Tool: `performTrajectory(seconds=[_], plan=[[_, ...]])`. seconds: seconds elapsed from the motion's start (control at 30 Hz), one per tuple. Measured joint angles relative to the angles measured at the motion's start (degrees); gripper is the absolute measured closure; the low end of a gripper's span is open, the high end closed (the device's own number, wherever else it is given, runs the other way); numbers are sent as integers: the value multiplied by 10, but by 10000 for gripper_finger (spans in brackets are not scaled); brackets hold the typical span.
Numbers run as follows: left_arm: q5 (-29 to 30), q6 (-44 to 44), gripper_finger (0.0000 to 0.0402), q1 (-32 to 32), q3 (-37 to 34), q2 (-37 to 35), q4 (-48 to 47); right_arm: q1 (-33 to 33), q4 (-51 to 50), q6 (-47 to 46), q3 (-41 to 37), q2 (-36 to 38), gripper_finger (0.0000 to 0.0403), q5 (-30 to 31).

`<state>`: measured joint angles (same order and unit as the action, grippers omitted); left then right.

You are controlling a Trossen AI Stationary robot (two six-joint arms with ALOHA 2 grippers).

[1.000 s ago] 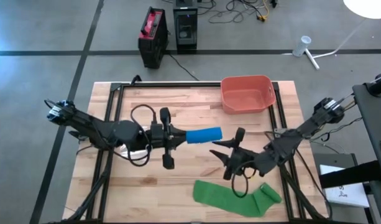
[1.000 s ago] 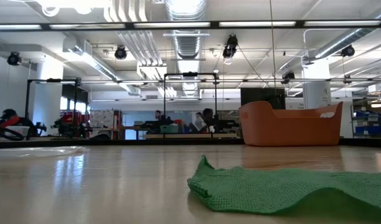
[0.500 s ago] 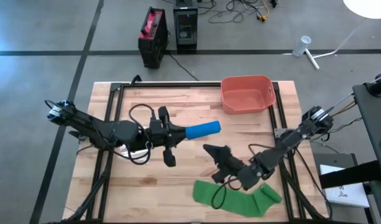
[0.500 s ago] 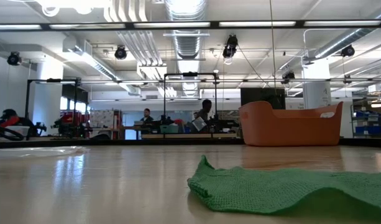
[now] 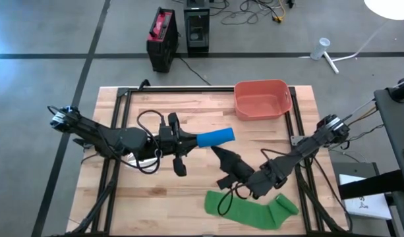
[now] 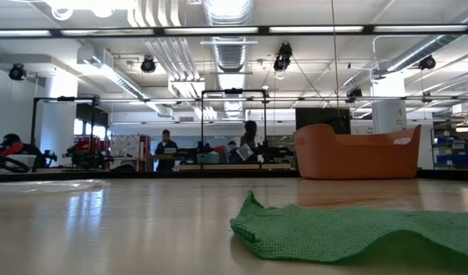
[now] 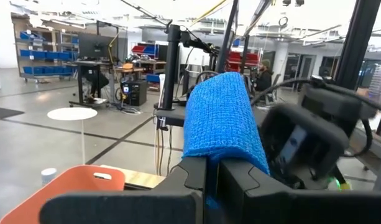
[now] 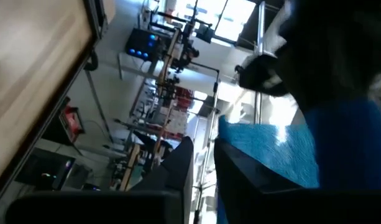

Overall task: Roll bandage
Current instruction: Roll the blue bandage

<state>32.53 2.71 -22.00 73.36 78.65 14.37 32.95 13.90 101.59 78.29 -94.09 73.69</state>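
Note:
A blue bandage roll (image 5: 215, 137) sticks out of my left gripper (image 5: 188, 140), which is shut on it above the table's middle; the roll also shows in the left wrist view (image 7: 221, 118). A green bandage (image 5: 251, 209) lies spread flat on the table near its near edge, its right end bunched; the low view shows it too (image 6: 348, 233). My right gripper (image 5: 223, 164) is open and empty, close by the near side of the blue roll, which shows ahead of its fingers in the right wrist view (image 8: 271, 149). My left gripper pinches the blue roll's left end (image 7: 210, 163) between its two fingers. The fingers come level from the table's left and lie along the roll. The roll sticks out past the fingertips toward the table's right, clear of the table, its free end slightly toward the far edge.
An orange bin (image 5: 261, 99) stands at the far right of the table and also shows in the low view (image 6: 356, 153). Black frame rails (image 5: 116, 112) run along the table's sides. People stand in the room beyond the table (image 6: 165, 145).
My right gripper has gone toward the table's left and far edge, up to the blue roll's near side, and has turned about. The blue roll's free end has swung slightly toward the far edge. The green bandage has stayed where it was.

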Motion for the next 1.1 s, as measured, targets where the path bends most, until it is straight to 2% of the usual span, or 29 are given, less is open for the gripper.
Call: performTrajectory(seconds=[0.17,0.27,0.67,1.1], plan=[[0,18,395,0,0,0,2,-1,-12,15,0,11,338,-2],[0,27,395,0,0,0,7,-4,-37,15,0,21,324,-4],[0,25,395,2,0,0,7,-3,-37,6,0,27,273,-17],[-1,28,395,2,0,0,6,11,-37,4,0,30,286,-13]])
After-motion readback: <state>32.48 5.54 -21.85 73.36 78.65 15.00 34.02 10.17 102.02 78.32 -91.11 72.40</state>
